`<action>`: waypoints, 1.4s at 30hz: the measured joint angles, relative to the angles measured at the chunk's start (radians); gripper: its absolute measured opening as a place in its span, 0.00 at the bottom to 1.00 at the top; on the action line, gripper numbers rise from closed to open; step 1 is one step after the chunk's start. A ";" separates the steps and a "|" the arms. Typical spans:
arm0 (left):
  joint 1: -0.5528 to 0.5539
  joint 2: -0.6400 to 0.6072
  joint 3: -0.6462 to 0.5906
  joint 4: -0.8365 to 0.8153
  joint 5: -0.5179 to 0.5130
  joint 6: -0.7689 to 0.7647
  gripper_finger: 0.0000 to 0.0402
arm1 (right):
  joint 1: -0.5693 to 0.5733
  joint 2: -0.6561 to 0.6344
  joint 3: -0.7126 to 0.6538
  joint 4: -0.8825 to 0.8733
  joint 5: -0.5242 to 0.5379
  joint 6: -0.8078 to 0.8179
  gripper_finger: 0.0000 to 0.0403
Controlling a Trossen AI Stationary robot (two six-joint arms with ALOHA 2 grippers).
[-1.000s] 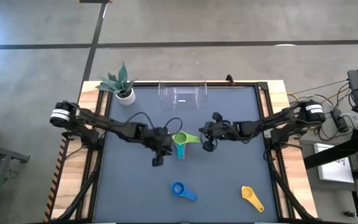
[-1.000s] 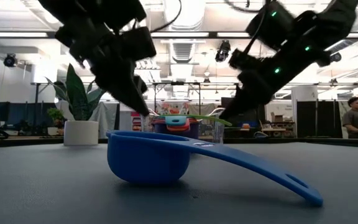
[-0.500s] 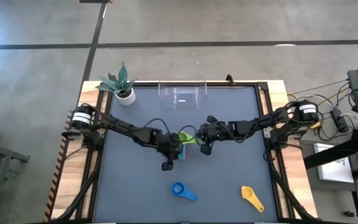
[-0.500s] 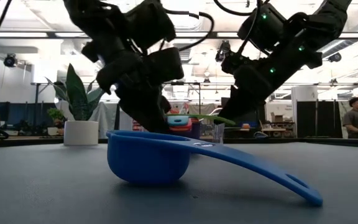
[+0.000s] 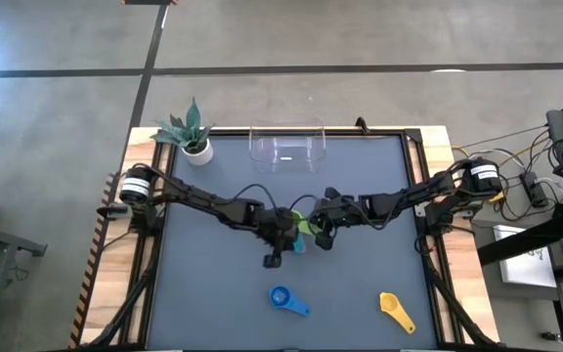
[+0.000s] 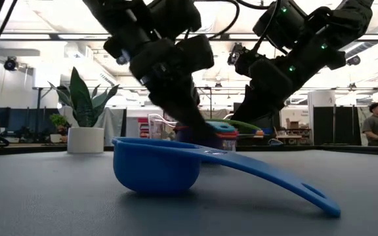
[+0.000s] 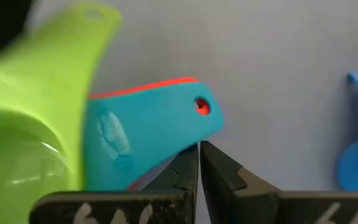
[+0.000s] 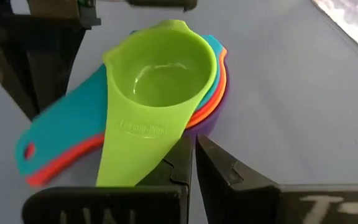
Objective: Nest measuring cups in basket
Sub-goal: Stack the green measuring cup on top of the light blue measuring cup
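Observation:
A nested stack of measuring cups (image 5: 304, 223) stands at the table's middle: green (image 8: 160, 68) on top, then teal, red and orange, with purple (image 8: 213, 115) lowest on the mat. My left gripper (image 7: 199, 155) is shut at the stack's left, at the teal handle (image 7: 160, 118). My right gripper (image 8: 192, 155) is shut at the stack's right, by the green handle (image 8: 132, 140). A blue cup (image 5: 286, 298) and a yellow cup (image 5: 396, 311) lie near the front. The clear basket (image 5: 287, 149) stands at the far edge. My left gripper sets its shut fingertips against the edge of the teal handle near its holed free end (image 7: 194, 127), coming slanting down from the table's left. The handle lies over the red one and the stack stays on the mat. My right gripper lies with its shut fingers along the edge of the green cup's handle (image 8: 160, 155), slanting down from the table's right. The handle covers part of one finger (image 8: 179, 165), so I cannot tell whether they touch.
A small white pot with a plant (image 5: 192, 137) stands at the far left corner. The blue cup (image 6: 156, 164) lies on its bowl with its handle sloping down to the mat. Bare mat lies between the stack and the basket.
My left gripper has moved toward the table's right and a little down, up to the stack's handles. The stack has slid a short way toward the table's right. My right gripper has stayed at the green handle.

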 joint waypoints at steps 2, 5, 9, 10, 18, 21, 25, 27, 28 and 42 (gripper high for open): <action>0.001 -0.001 0.015 0.000 -0.022 0.000 0.00 | 0.003 0.000 0.000 0.001 0.000 0.011 0.03; 0.006 0.007 0.040 0.000 -0.034 -0.004 0.00 | 0.006 0.000 0.000 0.006 0.004 0.035 0.03; 0.014 0.038 0.074 0.006 -0.035 -0.008 0.00 | 0.006 0.000 0.000 0.005 0.005 0.053 0.03; 0.016 0.049 0.083 0.006 -0.036 -0.009 0.00 | 0.006 0.000 0.000 0.005 0.006 0.053 0.03; 0.033 0.125 0.149 0.000 -0.034 -0.019 0.00 | 0.006 0.000 0.000 0.001 0.011 0.059 0.03; 0.033 0.125 0.154 -0.010 -0.034 -0.018 0.00 | 0.006 0.000 0.000 0.001 0.010 0.059 0.03; 0.035 0.115 0.160 -0.050 -0.104 -0.019 0.00 | 0.006 0.000 0.000 0.001 0.005 0.059 0.03; 0.037 0.112 0.160 -0.051 -0.137 -0.019 0.00 | 0.006 0.000 0.000 -0.001 0.010 0.060 0.03; 0.039 0.111 0.160 -0.049 -0.156 -0.019 0.00 | 0.006 0.000 0.001 -0.003 0.010 0.062 0.03; 0.051 0.049 0.152 -0.266 -0.177 -0.031 0.00 | 0.007 -0.045 0.010 -0.089 0.030 0.043 0.03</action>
